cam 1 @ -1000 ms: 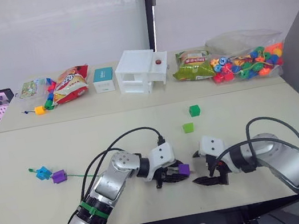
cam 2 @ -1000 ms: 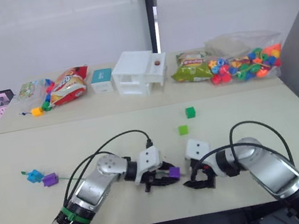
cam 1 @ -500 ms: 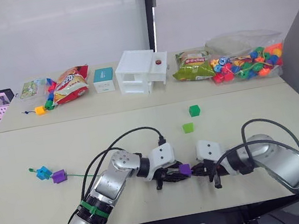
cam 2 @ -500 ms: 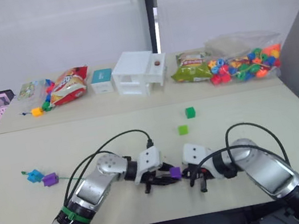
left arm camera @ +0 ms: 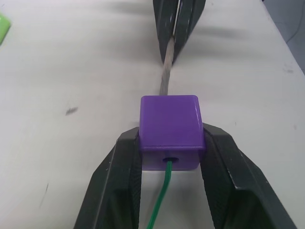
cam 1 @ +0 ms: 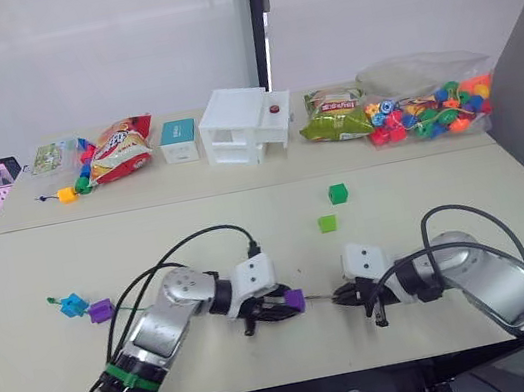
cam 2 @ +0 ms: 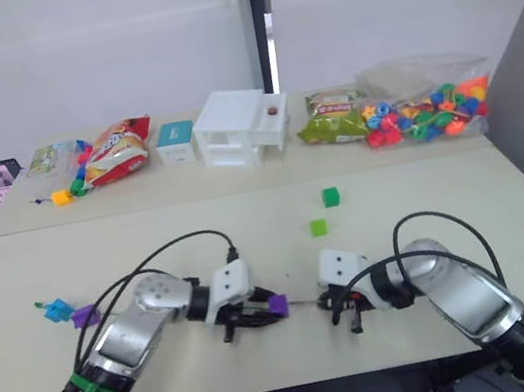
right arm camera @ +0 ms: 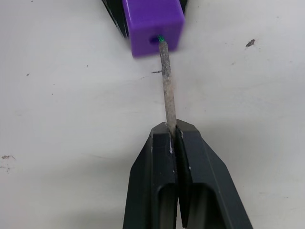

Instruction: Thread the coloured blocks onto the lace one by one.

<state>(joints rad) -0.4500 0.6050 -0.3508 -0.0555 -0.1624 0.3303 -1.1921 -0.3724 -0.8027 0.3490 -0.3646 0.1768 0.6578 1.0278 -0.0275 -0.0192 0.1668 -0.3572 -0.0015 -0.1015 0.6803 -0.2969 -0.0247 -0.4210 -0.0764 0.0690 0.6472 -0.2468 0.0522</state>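
While my left end effector [cam 1: 280, 307] clamps a small purple plastic cube bead [left arm camera: 170, 130] between its two black fingers [left arm camera: 119, 186], my right end effector [right arm camera: 172, 136] pinches shut on the stiff pale tip [right arm camera: 167, 86] of the thin green lace [left arm camera: 159, 202]. Both sit low over the near middle of the pale table [cam 1: 248, 229], facing each other, with the purple bead to the left and my right end effector just right of it. That pale tip runs out of the bead's hole on the right side and into my closed right fingers; on the bead's left side the green cord comes out of the hole and passes back between my left fingers.

Further left on the table, the lace leads to a second purple cube bead [cam 1: 100, 310] and a light blue bead [cam 1: 73, 304] lying just beside each other near the cord's end. Two green cube beads rest loose beyond my end effectors, toward the middle of the table: a lighter green one [cam 1: 328, 224] nearer, a darker green one [cam 1: 339, 194] a little farther and to its right.

Along the far edge sit a white plastic drawer box [cam 1: 246, 125], a clear bag of mixed-colour beads [cam 1: 428, 112] at the far right, a green snack packet [cam 1: 334, 116] beside it, a red-orange snack bag [cam 1: 121, 149] and a small teal-and-white box [cam 1: 179, 139].
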